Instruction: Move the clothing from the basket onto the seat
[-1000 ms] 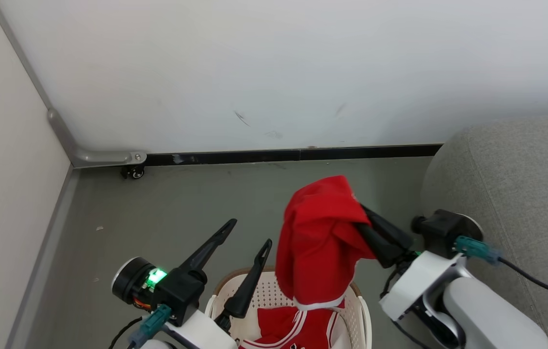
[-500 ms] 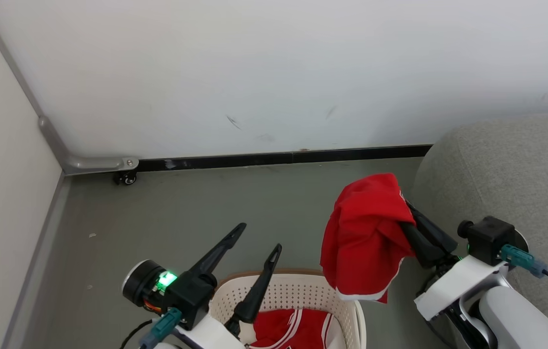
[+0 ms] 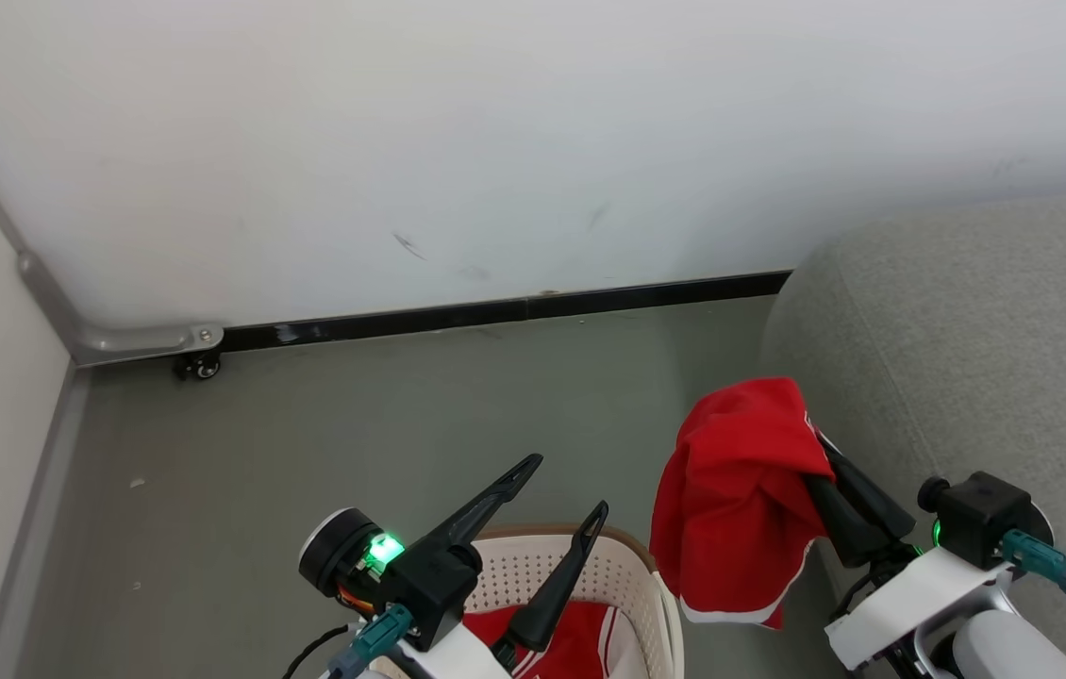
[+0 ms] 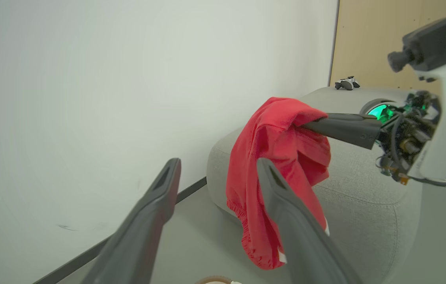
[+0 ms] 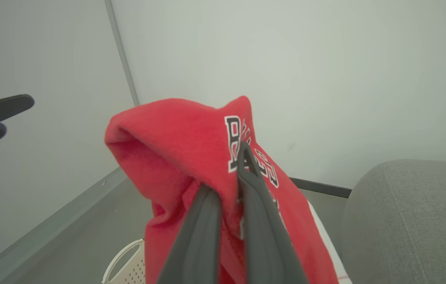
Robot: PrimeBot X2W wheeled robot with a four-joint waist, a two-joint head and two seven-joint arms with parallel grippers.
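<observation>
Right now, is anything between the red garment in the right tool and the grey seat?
Nothing visible. The lettered red fabric garment, shut in the right tool, hangs beside the large grey woven seat.

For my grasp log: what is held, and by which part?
The right gripper pinches the red garment at a bunched fold beside its lettering; the left gripper is empty.

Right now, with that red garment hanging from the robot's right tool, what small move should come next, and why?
Probably swing the right tool rightward over the grey seat. It is shut on the red garment, which hangs clear of the basket but over the floor beside the seat, so letting go now would likely miss.
</observation>
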